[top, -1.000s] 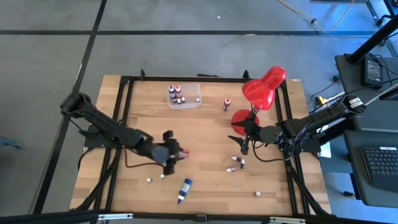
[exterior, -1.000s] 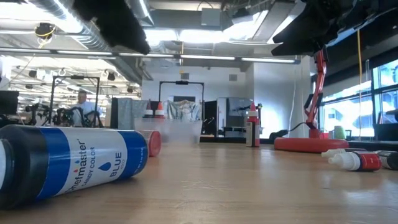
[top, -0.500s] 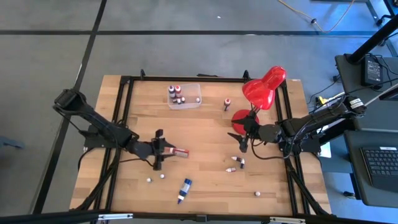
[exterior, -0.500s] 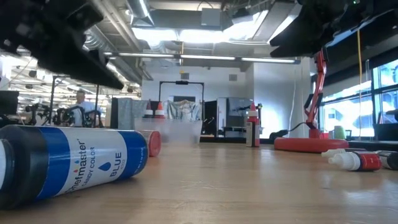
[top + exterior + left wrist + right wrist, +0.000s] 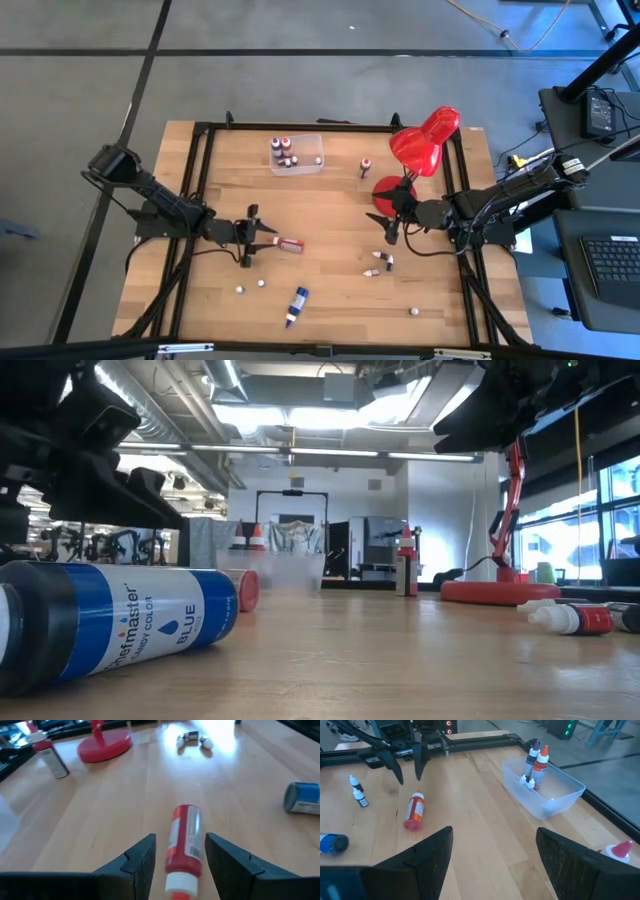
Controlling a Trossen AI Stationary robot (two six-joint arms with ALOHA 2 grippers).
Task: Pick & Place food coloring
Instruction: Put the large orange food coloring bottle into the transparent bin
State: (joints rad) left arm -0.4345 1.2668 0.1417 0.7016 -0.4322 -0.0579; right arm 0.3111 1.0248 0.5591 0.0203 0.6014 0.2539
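left arm: stretched low over the table | left gripper [image 5: 247, 236]: fingers spread, nothing held | right arm: folded inward | right gripper [image 5: 388, 222]: fingers spread, empty

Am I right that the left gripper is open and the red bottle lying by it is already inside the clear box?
Not quite. The left gripper is open, but the red bottle lies on its side on the bare table, just ahead of the fingers. The clear box sits well apart near the far edge. The high view shows this.
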